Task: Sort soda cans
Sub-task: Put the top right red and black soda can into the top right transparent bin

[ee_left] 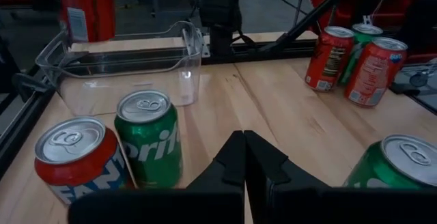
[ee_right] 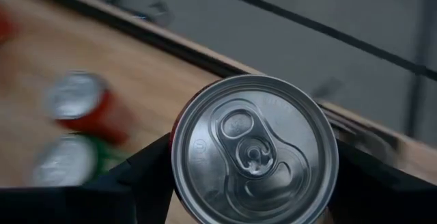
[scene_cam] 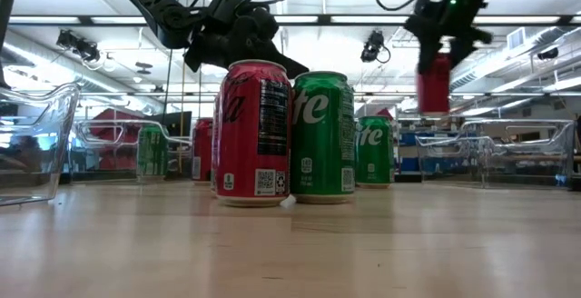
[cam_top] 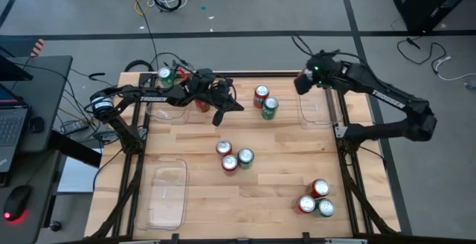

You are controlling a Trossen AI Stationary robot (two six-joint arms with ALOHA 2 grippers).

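My right gripper (cam_top: 303, 82) grips a red soda can (scene_cam: 434, 82), held up over the far right clear tray (cam_top: 320, 108); the high view hides the can under the gripper. My left gripper (cam_top: 224, 114) hangs shut and empty above the table's far middle, next to a red and green can pair (cam_top: 265, 101). A green can (cam_top: 165, 76) and a red one (cam_top: 201, 104) are at the far left tray (cam_top: 167, 108). Three cans (cam_top: 233, 157) stand mid-table on their bases, three more (cam_top: 316, 198) near right. My right gripper pinches the red can's side wall just under its silver top (ee_right: 179, 157), one finger (ee_right: 136, 176) on each side. The fingers come slanting down from above. The can hangs below the gripper, roughly upright and lifted clear of table and tray (scene_cam: 434, 82).
A third clear tray (cam_top: 165, 192) lies at the near left. Metal frame rails run along the table's left and right edges (cam_top: 343, 129). Bare wood lies between the can groups and along the near edge. Cables and a desk with a laptop sit beyond the left side.
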